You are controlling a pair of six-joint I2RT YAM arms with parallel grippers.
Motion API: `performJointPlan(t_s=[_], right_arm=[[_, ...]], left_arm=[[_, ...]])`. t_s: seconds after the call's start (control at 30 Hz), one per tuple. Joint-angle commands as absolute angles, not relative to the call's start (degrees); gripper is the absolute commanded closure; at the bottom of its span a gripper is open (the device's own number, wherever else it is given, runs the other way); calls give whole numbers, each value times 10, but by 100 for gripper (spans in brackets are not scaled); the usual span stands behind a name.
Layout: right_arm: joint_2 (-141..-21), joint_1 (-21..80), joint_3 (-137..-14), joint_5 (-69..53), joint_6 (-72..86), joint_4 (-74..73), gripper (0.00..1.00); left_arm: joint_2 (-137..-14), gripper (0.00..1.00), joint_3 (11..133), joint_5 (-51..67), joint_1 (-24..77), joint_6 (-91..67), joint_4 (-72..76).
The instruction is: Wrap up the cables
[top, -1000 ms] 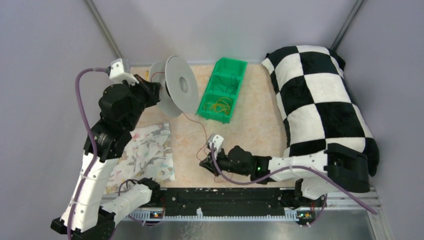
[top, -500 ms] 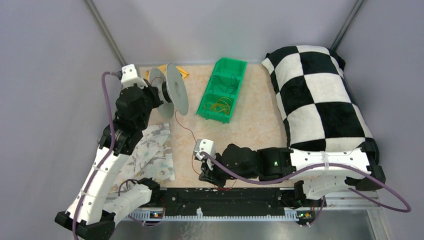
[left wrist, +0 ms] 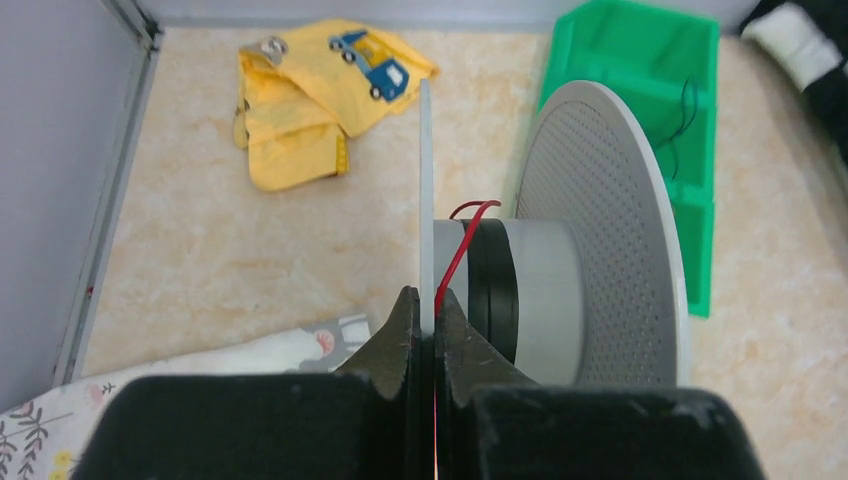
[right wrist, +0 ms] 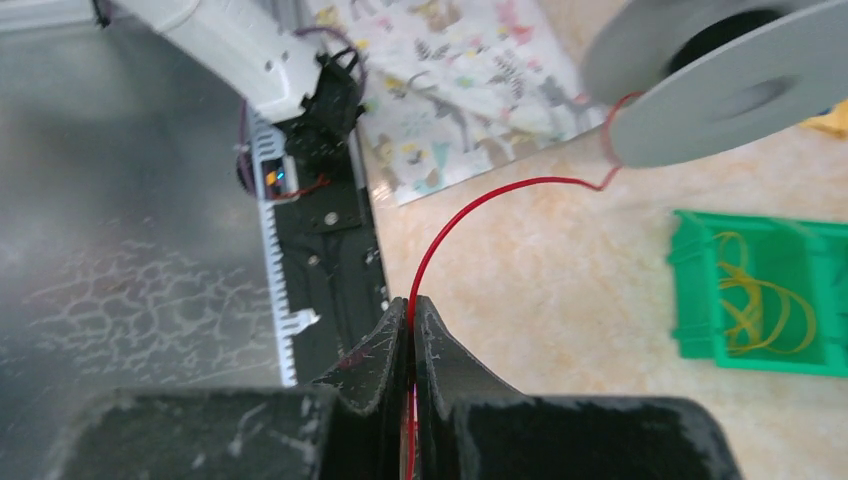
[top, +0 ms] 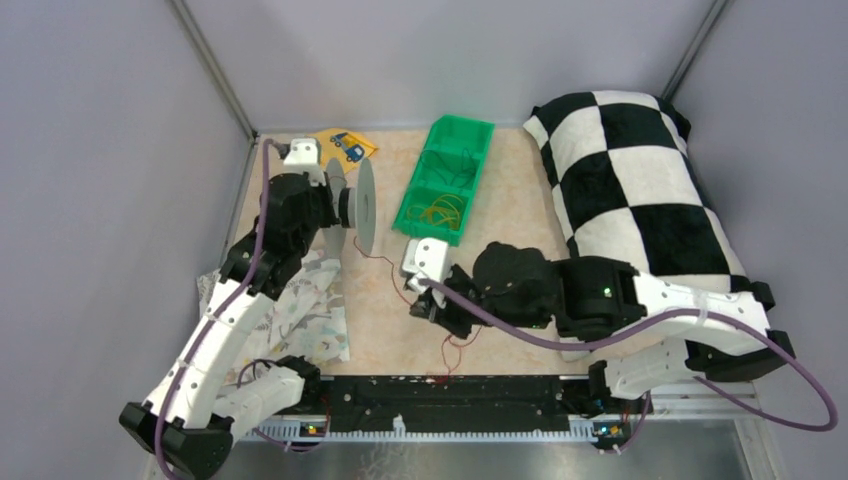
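A grey spool (top: 366, 206) is held in the air at the back left, and a thin red cable (top: 385, 262) runs from it to the table's front. My left gripper (top: 336, 206) is shut on the spool's near flange; in the left wrist view the flange (left wrist: 425, 200) sits between the closed jaws (left wrist: 428, 305), with the red cable (left wrist: 462, 240) looped over the hub. My right gripper (top: 428, 303) is shut on the red cable (right wrist: 450, 225) at mid table; the cable rises from the jaws (right wrist: 411, 305) to the spool (right wrist: 720, 90).
A green bin (top: 468, 136) with rubber bands stands at the back centre. A checkered pillow (top: 640, 190) fills the right side. A floral cloth (top: 300, 310) lies front left, a yellow cloth (top: 345, 145) at the back left. A black rail (top: 450, 390) runs along the front edge.
My left arm has lowered the spool and turned it edge-on. My right gripper has risen over mid table with the cable.
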State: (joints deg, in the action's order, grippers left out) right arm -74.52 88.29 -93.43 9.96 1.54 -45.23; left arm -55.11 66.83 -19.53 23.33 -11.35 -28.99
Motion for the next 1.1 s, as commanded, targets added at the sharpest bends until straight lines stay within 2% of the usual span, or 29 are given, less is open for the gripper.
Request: performJointPlan(t_s=[0.0, 0.33, 0.57, 0.9, 1.07], right_arm=[[-681, 852, -939, 138, -61, -366, 100], [-687, 749, -949, 111, -93, -291, 100], [-735, 555, -908, -48, -42, -254, 100], [-814, 413, -890, -87, 3, -242, 100], [-817, 362, -829, -86, 20, -239, 100]], left_arm=[[-558, 100, 629, -133, 233, -86, -262], [-492, 100, 581, -6, 238, -77, -274], [-462, 100, 545, 86, 238, -18, -289], [-424, 100, 522, 193, 239, 44, -309], [-388, 100, 508, 220, 238, 63, -286]])
